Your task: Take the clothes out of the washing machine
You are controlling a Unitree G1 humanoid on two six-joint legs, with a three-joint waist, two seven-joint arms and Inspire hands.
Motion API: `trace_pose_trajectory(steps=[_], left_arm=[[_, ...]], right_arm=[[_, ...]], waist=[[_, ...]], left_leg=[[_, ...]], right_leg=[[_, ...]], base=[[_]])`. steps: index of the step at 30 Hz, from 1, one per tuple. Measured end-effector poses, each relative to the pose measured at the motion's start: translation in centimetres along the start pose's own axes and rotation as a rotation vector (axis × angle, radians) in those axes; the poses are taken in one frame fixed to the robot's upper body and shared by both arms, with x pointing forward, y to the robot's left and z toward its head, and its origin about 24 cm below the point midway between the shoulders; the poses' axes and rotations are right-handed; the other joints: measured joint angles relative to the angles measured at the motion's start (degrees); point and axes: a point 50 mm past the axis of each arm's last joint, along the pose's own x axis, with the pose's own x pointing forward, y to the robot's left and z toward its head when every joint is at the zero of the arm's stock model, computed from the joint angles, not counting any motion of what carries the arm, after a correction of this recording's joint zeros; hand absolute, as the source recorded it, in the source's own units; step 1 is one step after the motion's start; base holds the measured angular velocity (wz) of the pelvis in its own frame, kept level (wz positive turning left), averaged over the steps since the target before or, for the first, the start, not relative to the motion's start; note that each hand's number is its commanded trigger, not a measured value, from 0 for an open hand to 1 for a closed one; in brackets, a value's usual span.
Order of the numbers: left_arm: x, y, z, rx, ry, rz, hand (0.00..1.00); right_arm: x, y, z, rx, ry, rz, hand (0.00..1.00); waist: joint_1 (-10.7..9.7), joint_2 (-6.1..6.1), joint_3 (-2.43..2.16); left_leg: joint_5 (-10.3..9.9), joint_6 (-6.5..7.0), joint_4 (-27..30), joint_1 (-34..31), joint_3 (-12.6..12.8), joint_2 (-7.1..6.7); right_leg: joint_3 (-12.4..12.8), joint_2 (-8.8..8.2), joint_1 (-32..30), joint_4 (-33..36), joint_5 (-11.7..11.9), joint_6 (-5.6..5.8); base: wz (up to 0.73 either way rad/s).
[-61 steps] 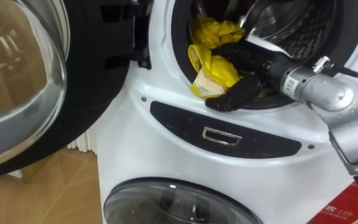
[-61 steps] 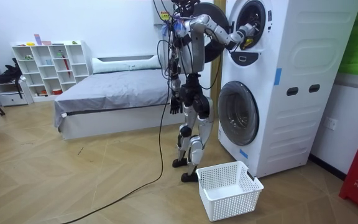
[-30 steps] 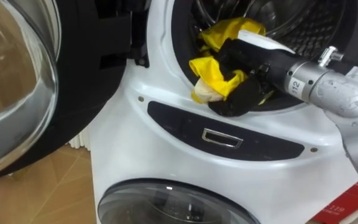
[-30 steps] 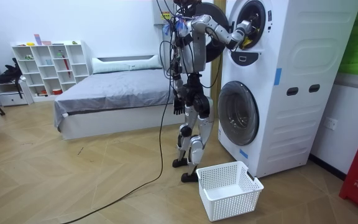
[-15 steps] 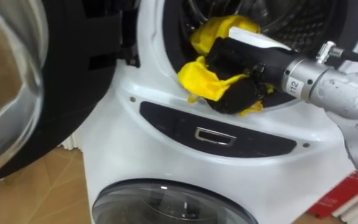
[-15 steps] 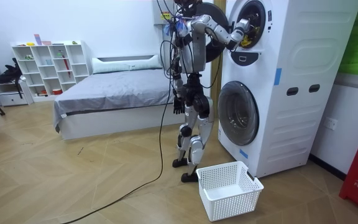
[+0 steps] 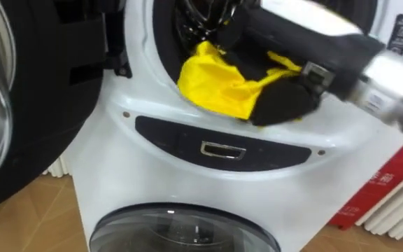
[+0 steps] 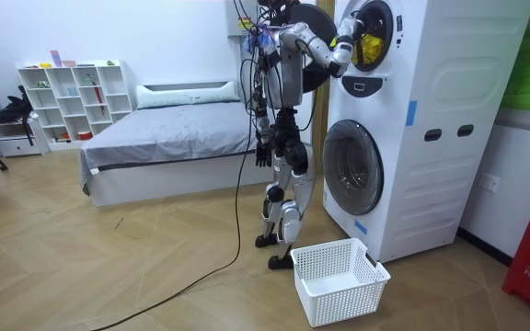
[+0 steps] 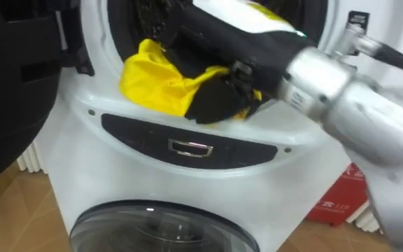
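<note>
A yellow cloth [image 7: 212,84] [image 9: 156,80] bulges out over the lower lip of the upper washing machine's round opening [image 7: 140,66]. My right hand [image 7: 285,101] [image 9: 212,101], black, is curled into the cloth's right side and grips it just outside the opening. From the right, the silver forearm reaches across to it. In the room view I stand in front of the stacked machines with the right hand [image 8: 346,44] raised at the upper opening and the yellow cloth [image 8: 368,46] showing there. The left hand [image 8: 262,158] hangs by my hip.
The upper machine's dark glass door [image 7: 19,105] stands swung open on the left. Below the opening sit a dark panel with a metal handle [image 7: 222,149] and the lower machine's shut door [image 7: 180,227]. A white basket [image 8: 339,280] stands on the floor near my feet. A red box [image 7: 380,196] is at the right.
My right hand has closed on the yellow cloth and drawn it out over the opening's lip towards me; more cloth now hangs outside. The eye view has shifted.
</note>
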Motion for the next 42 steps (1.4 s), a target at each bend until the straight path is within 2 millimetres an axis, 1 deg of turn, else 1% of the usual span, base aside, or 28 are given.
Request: trace_pose_trajectory(steps=[1,3,4,8,10,13,14,16,18,20,22,24,27,28,30,32,34,36,37,38,39,42], left_arm=[[0.0,0.0,-0.2,-0.001,0.004,-0.001,0.00],[0.0,0.1,-0.5,-0.016,0.010,0.004,0.00],[0.0,0.1,-0.5,-0.018,0.011,0.005,0.00],[-0.1,0.1,-0.5,-0.029,-0.001,0.005,0.00],[-0.1,0.1,-0.9,-0.032,0.009,0.005,0.00],[-0.1,0.2,-1.4,-0.048,0.024,0.008,0.00],[-0.2,0.1,-1.7,-0.050,0.029,0.007,0.00],[-0.3,-0.1,-2.2,-0.049,0.040,0.002,0.00],[-0.4,-0.5,-2.5,-0.052,0.044,-0.006,0.00],[-0.5,-0.8,-2.6,-0.052,0.045,-0.010,0.00],[-0.6,-1.0,-2.5,-0.050,0.039,-0.015,0.00],[-0.5,-0.9,-2.5,-0.060,0.033,-0.003,0.00],[-0.5,-0.6,-2.7,-0.079,0.041,0.026,0.00],[-0.5,-0.6,-2.8,-0.084,0.044,0.032,0.00],[-0.5,-0.5,-3.0,-0.091,0.056,0.041,0.00],[-0.6,-0.5,-3.2,-0.101,0.065,0.044,0.00],[-0.6,-0.3,-3.3,-0.110,0.065,0.049,0.00],[-0.5,-0.1,-3.2,-0.115,0.062,0.057,0.00],[-0.5,-0.1,-3.0,-0.115,0.060,0.058,0.00],[-0.4,0.0,-2.7,-0.116,0.053,0.060,0.00],[-0.3,0.0,-2.3,-0.119,0.044,0.061,0.00],[-0.1,0.1,-1.0,-0.106,0.013,0.059,0.00]], right_arm=[[-0.2,-0.2,0.0,0.002,-0.002,-0.011,1.00],[-1.3,-0.8,0.1,0.011,-0.005,-0.073,1.00],[-1.4,-0.9,0.0,0.014,-0.006,-0.084,1.00],[-3.2,-1.0,-0.3,0.043,0.017,-0.139,1.00],[-3.5,-1.3,-0.3,0.041,0.021,-0.166,1.00],[-4.8,-2.4,-0.8,0.021,0.056,-0.267,1.00],[-5.3,-2.9,-0.9,0.018,0.061,-0.321,1.00],[-6.0,-3.6,-1.0,0.012,0.065,-0.399,1.00],[-7.2,-4.3,-1.3,0.021,0.086,-0.508,1.00],[-8.1,-4.4,-1.8,0.034,0.115,-0.569,1.00],[-9.1,-4.4,-2.5,0.031,0.167,-0.619,1.00],[-10.8,-4.2,-3.6,0.028,0.259,-0.679,1.00],[-12.5,-3.9,-4.9,0.031,0.367,-0.747,1.00],[-12.8,-3.8,-5.1,0.030,0.385,-0.757,1.00],[-13.7,-3.6,-5.5,0.035,0.430,-0.788,1.00],[-14.4,-3.5,-5.9,0.051,0.463,-0.805,1.00],[-15.5,-3.3,-6.3,0.043,0.519,-0.819,1.00],[-16.7,-2.5,-6.5,0.050,0.583,-0.810,1.00],[-16.9,-2.3,-6.6,0.058,0.596,-0.807,1.00],[-17.3,-1.8,-6.7,0.071,0.621,-0.800,1.00],[-17.5,-1.4,-6.8,0.082,0.638,-0.799,1.00],[-17.7,-1.0,-7.0,0.104,0.664,-0.796,1.00]], waist=[[-0.27,0.14,-0.08],[-1.06,0.33,-0.18],[-1.31,0.36,-0.18],[-2.50,0.41,-0.16],[-3.17,0.44,-0.16],[-3.62,0.50,-0.19],[-3.61,0.66,-0.19],[-4.58,0.96,-0.24],[-5.61,1.32,-0.30],[-6.35,1.67,-0.39],[-6.89,1.98,-0.55],[-7.71,2.17,-0.48],[-8.12,2.37,-0.37],[-8.22,2.36,-0.35],[-8.49,2.31,-0.28],[-9.26,2.13,-0.25],[-9.31,1.96,-0.19],[-9.86,1.81,-0.11],[-9.99,1.75,-0.10],[-10.03,1.71,-0.08],[-10.01,1.77,-0.09],[-9.98,2.06,0.02]], left_leg=[[0.00,0.01,0.02,0.03,0.13,0.02],[0.00,0.01,0.05,0.24,0.41,0.10],[0.00,0.00,0.04,0.36,0.50,0.13],[-0.01,0.00,0.00,0.65,0.65,0.15],[-0.02,-0.01,-0.05,0.84,0.82,0.17],[-0.25,-0.11,0.05,1.15,1.12,0.34],[-0.39,-0.13,0.07,1.25,1.74,0.50],[-0.51,-0.13,0.13,1.01,1.92,0.56],[-0.62,-0.13,0.12,0.96,2.01,0.55],[-0.70,-0.13,0.15,0.96,2.20,0.57],[-0.74,-0.13,0.12,1.04,2.38,0.56],[-0.74,-0.12,0.10,1.04,2.37,0.57],[-0.76,-0.15,-0.07,1.21,2.99,0.72],[-0.78,-0.18,-0.09,1.28,3.12,0.76],[-0.92,-0.39,-0.27,1.65,4.10,1.01],[-0.97,-0.46,-0.36,1.76,4.27,1.08],[-0.97,-0.48,-0.35,1.86,4.85,1.16],[-0.98,-0.49,-0.29,1.98,5.52,1.17],[-0.98,-0.49,-0.28,2.05,5.67,1.17],[-0.98,-0.49,-0.24,2.16,6.27,1.17],[-0.98,-0.49,-0.24,2.20,7.43,1.23],[-1.04,-0.59,-0.24,2.17,10.03,1.65]], right_leg=[[0.07,0.00,0.01,0.03,0.03,0.00],[0.35,0.08,0.10,0.18,0.07,-0.04],[0.43,0.11,0.15,0.21,0.07,-0.05],[0.74,0.23,0.34,0.18,0.09,-0.08],[1.13,0.50,0.33,0.10,0.10,-0.09],[1.46,0.56,0.40,-0.10,0.12,-0.11],[1.95,0.69,0.28,-0.05,0.14,-0.14],[2.11,0.73,0.23,-0.06,0.15,-0.15],[2.14,0.73,0.21,-0.14,0.14,-0.14],[2.35,0.74,0.20,-0.15,0.14,-0.14],[2.62,0.76,0.17,-0.14,0.14,-0.14],[2.67,0.79,0.13,-0.16,0.14,-0.14],[3.32,1.01,-0.16,-0.07,0.14,-0.15],[3.54,1.10,-0.40,-0.07,0.14,-0.15],[4.88,1.55,-0.93,-0.07,0.17,-0.29],[5.10,1.66,-0.92,-0.09,0.16,-0.30],[5.76,1.75,-1.06,-0.18,0.16,-0.31],[6.25,1.75,-1.07,-0.22,0.15,-0.31],[6.52,1.78,-1.08,-0.22,0.15,-0.32],[7.23,1.86,-1.18,-0.18,0.16,-0.32],[8.15,1.98,-1.76,-0.10,0.16,-0.32],[10.38,2.45,-2.83,0.41,0.69,-0.41]], base=[[-0.08],[-0.06],[-0.07],[-0.03],[-0.04],[-0.07],[-0.15],[-0.08],[0.00],[-0.05],[-0.05],[0.00],[-0.10],[-0.19],[-0.21],[-0.11],[-0.16],[-0.15],[-0.21],[-0.31],[-0.38],[-0.51]])
